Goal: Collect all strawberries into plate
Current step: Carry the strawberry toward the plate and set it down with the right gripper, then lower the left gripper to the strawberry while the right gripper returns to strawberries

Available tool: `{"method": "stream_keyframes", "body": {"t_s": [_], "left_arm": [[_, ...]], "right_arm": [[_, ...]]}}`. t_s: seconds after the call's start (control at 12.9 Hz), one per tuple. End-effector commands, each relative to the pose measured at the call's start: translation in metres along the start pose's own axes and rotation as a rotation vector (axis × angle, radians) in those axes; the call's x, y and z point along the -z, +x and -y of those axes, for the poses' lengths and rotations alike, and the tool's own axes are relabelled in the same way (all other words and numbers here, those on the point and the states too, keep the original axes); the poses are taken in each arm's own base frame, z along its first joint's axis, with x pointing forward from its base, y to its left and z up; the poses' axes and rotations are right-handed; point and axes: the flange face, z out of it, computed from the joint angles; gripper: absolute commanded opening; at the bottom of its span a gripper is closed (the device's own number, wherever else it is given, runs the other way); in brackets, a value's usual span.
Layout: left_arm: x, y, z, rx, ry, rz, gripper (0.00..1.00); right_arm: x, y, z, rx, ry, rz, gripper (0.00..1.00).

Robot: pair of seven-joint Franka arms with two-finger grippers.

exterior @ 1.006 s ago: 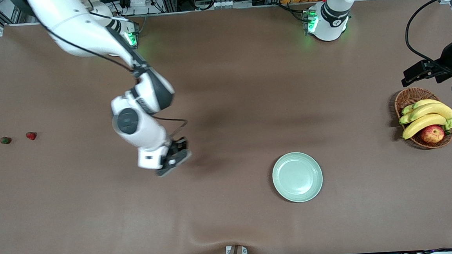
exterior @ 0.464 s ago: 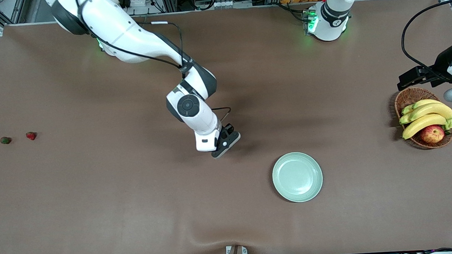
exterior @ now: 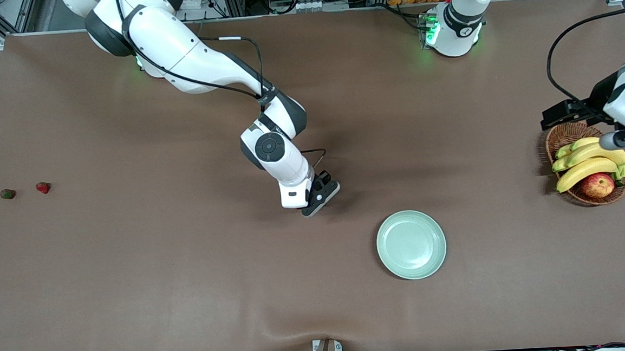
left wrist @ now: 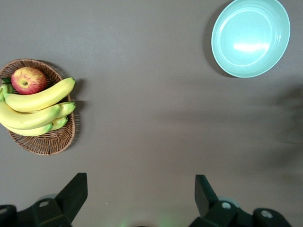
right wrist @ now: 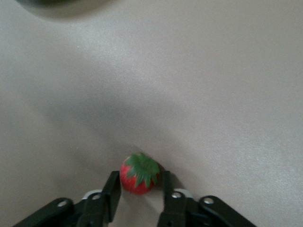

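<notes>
Right gripper (exterior: 320, 195) moved toward one plate (exterior: 411, 244) — lets go of one strawberry (right wrist: 139, 173); two strawberries (exterior: 43, 187) remain; left gripper (left wrist: 137, 198) open.

Right gripper (exterior: 322, 194): fingertips hidden under its own body in the front view; strawberry (right wrist: 139, 173) between its fingers (right wrist: 112, 189) seen in the right wrist view only, grip or gap not discernible.
Left gripper (left wrist: 138, 196): cut off at the left wrist view's edge.
Two strawberries (exterior: 43, 187) toward the right arm's end of the tabletop (exterior: 189, 291): too small for detail.
</notes>
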Motion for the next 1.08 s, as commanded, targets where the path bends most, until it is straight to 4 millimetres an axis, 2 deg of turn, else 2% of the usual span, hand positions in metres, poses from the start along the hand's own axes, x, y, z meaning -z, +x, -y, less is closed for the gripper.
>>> {"method": "stream_keyframes", "body": {"t_s": [0.0,0.08,0.15,0.31,0.39,0.54,0.7,0.77,0.85,1.01], "left_arm": [[-0.006,0.010,-0.017,-0.023,-0.028,0.000,1.00],[-0.006,0.013,-0.026,-0.034,-0.034,-0.012,1.00],[-0.013,0.018,-0.032,-0.036,-0.033,-0.005,1.00],[-0.021,0.028,-0.049,-0.033,-0.033,-0.028,1.00],[-0.025,0.035,-0.062,-0.040,-0.033,-0.039,1.00],[-0.036,0.051,-0.088,-0.021,-0.033,-0.056,1.00],[-0.052,0.060,-0.123,-0.008,-0.035,-0.073,1.00],[-0.060,0.061,-0.143,0.004,-0.037,-0.083,1.00],[-0.069,0.061,-0.164,0.017,-0.037,-0.086,1.00],[-0.084,0.061,-0.196,0.016,-0.041,-0.101,1.00]], "right_arm": [[0.010,0.012,0.000,0.001,-0.006,-0.023,1.00],[0.017,0.014,-0.007,-0.010,-0.010,-0.028,1.00],[0.027,0.016,-0.024,-0.031,-0.019,-0.031,1.00],[0.075,0.022,-0.066,-0.081,-0.043,-0.028,1.00],[0.102,0.022,-0.094,-0.120,-0.058,0.011,1.00],[0.147,0.006,-0.166,-0.214,-0.079,0.083,1.00],[0.204,-0.027,-0.199,-0.272,-0.113,0.126,1.00],[0.230,-0.050,-0.227,-0.324,-0.135,0.136,1.00],[0.252,-0.078,-0.265,-0.392,-0.151,0.148,1.00],[0.283,-0.126,-0.331,-0.462,-0.154,0.202,1.00]]}}
